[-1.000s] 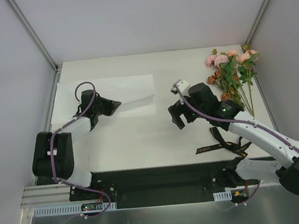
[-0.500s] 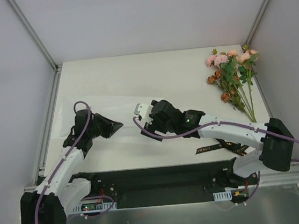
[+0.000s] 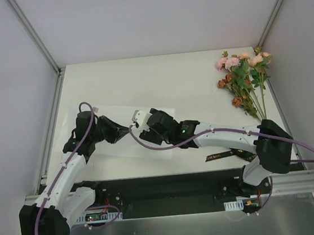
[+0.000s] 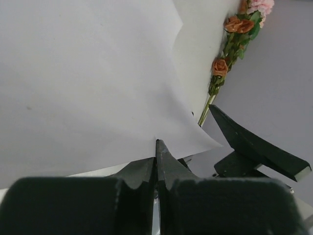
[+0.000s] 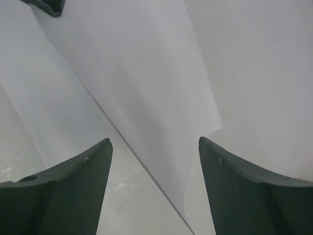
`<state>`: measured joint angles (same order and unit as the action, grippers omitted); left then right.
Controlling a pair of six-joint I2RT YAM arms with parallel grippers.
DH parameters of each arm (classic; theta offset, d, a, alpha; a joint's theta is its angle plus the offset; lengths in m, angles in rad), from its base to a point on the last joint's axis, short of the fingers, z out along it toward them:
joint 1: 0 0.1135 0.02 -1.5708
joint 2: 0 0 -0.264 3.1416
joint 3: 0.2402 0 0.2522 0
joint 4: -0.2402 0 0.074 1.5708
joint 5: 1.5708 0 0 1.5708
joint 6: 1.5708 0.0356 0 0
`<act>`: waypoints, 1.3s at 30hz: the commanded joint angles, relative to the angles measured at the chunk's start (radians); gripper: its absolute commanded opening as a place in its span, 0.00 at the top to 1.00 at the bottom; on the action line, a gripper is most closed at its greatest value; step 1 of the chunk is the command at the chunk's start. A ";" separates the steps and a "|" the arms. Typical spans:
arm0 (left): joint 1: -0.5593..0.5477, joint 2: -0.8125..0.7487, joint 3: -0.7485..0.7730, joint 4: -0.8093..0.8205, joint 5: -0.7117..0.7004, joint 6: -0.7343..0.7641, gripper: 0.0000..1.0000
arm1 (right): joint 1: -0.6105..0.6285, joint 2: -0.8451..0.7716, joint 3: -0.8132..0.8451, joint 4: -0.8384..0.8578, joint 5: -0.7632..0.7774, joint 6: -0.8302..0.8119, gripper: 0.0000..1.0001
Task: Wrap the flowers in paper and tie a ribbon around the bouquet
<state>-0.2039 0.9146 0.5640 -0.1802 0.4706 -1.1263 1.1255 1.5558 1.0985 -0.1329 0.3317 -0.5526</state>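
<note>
Since the frame a second before, we noted the right arm swung from centre-right of the table across to its left half. The left arm had drawn back toward 7 o'clock, and the sheet had come off its flat place at 10 o'clock with it.

Item 1, left gripper: jaws pressed together, pinching the edge of the paper. In the wrist view we saw that edge caught at the very tips of the left gripper, with the paper rising away beyond them.

Item 2, right gripper: jaws spread wide, just beside the left gripper at its 3 o'clock. In its own view a hanging corner of the paper lay between the open jaws of the right gripper; we could not tell whether either finger touched it.

Item 3, flowers: lying at 2 o'clock on the table, blooms toward 12, stems toward 5, well apart from both grippers. We also logged the flowers at the upper right of the left wrist view.

Item 4, ribbon: lying loose at 5 o'clock, near the table's front edge, partly under the right arm.
</note>
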 commanded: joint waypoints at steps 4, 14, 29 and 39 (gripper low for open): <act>-0.006 -0.007 0.143 -0.054 0.071 0.117 1.00 | -0.026 -0.034 0.006 0.176 0.227 -0.053 0.84; -0.014 -0.163 0.258 -0.119 0.013 0.519 0.10 | -0.418 -0.016 0.255 -0.230 -0.534 0.023 0.99; -0.126 0.076 0.232 -0.136 -0.240 0.497 0.21 | -0.665 0.400 0.745 -0.419 -0.678 0.089 0.99; -0.135 0.490 0.297 -0.147 -0.374 0.530 0.46 | -0.679 0.602 0.926 -0.252 -0.481 0.069 0.89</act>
<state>-0.3344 1.2976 0.8429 -0.3130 0.2020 -0.6086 0.4549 2.1326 1.9694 -0.4980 -0.2287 -0.4747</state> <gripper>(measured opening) 0.567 0.101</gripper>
